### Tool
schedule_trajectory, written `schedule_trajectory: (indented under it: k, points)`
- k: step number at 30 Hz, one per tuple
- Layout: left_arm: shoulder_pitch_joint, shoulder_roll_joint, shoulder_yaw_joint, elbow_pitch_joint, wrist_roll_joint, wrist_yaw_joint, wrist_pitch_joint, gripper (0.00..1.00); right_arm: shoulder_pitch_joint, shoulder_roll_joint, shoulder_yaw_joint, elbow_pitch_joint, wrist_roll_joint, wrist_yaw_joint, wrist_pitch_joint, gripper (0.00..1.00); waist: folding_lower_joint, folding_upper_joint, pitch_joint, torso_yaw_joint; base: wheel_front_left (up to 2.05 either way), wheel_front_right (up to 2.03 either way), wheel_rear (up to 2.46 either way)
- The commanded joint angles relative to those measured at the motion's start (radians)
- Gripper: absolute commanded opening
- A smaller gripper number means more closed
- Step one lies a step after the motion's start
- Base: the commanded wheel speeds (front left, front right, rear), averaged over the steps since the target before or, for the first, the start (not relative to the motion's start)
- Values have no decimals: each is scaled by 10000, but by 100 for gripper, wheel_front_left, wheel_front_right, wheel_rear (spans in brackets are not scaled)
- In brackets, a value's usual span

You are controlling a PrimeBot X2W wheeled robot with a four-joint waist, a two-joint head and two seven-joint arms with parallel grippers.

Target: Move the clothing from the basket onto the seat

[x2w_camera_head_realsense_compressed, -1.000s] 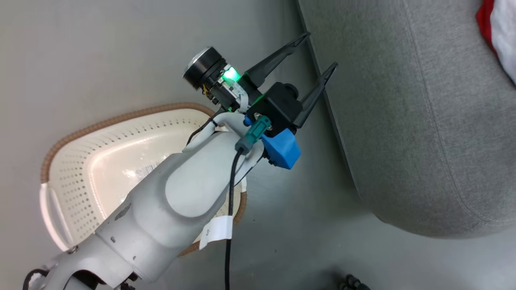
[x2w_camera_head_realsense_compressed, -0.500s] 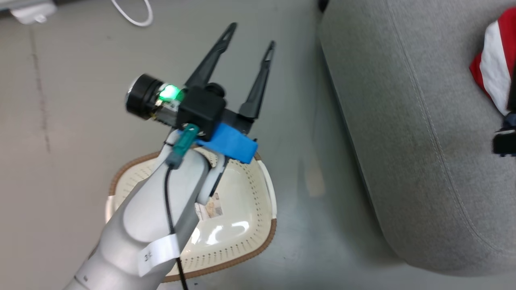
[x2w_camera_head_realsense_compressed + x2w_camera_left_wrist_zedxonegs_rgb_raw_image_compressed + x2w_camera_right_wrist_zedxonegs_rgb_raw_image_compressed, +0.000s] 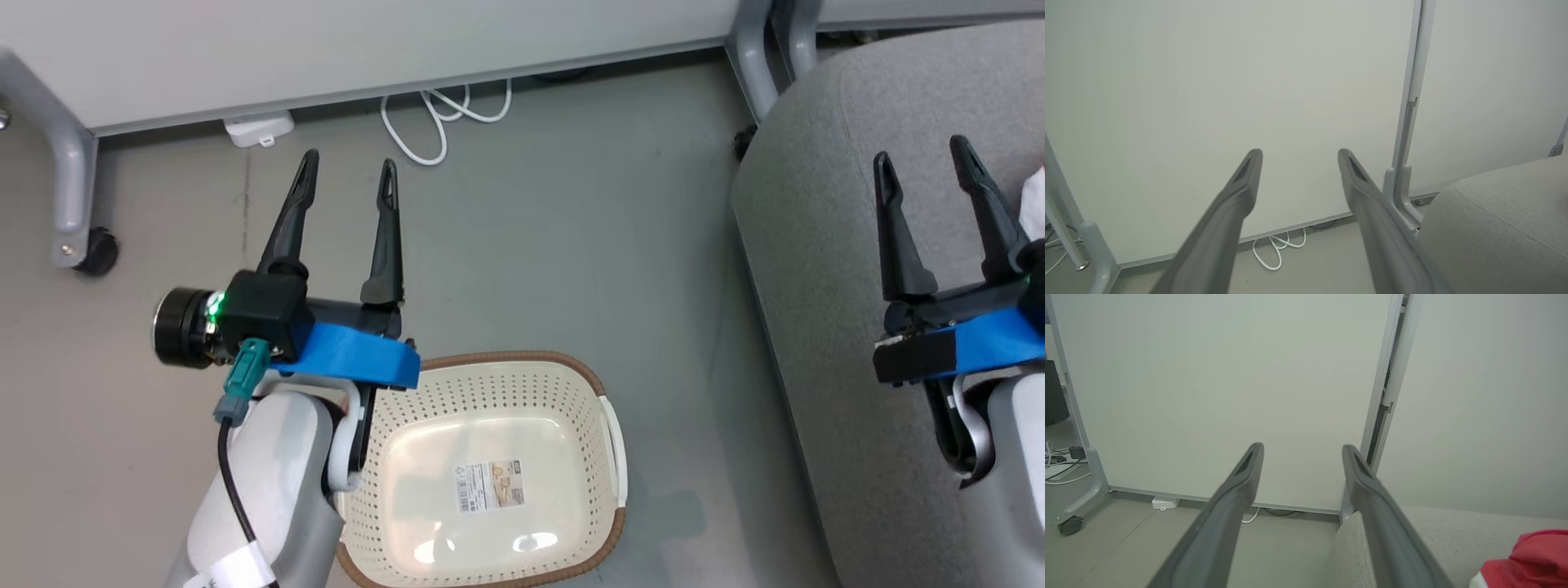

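Black-fingered left end effector point(image 3: 349, 161): jaws wide, holding nothing, raised over the floor just beyond the basket point(image 3: 522, 363), fingers aimed roughly level at the wall. The basket shows only its label. I judge the unloading done, hence the arm parked clear. Seat point(image 3: 816, 261) to the right. Right end effector point(image 3: 921, 149): also spread wide and empty, hovering over the seat in the same pose. Clothing point(image 3: 1533, 555) lies on the seat, just right of that arm.

Lab-like room: wheeled white partitions point(image 3: 367, 41), loose cable point(image 3: 442, 114), grey floor point(image 3: 571, 245).

Bare floor point(image 3: 571, 245) beside basket point(image 3: 506, 388) (seat point(image 3: 816, 286) rightward)
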Motion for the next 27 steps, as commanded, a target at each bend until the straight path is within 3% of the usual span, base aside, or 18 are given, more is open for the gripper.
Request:
schedule_trajectory:
  k: [1, 14, 27]
  points:
    - [345, -63, 257, -58, 88, -92, -26, 100, 331, 95, -46, 111, 34, 1, -4, 100, 1, 0, -508, 402, 0, 0, 0]
    - [2333, -348, 1736, -101, 636, -732, -26, 100, 1983, 738, -500, 509, 47, 1, -4, 100, 1, 0, -1739, 568, 0, 0, 0]
    - [3536, -505, 2223, -35, 1035, -1229, -27, 100, 3265, 1217, -615, 699, 8, 1, -4, 100, 1, 0, -2594, 530, 0, 0, 0]
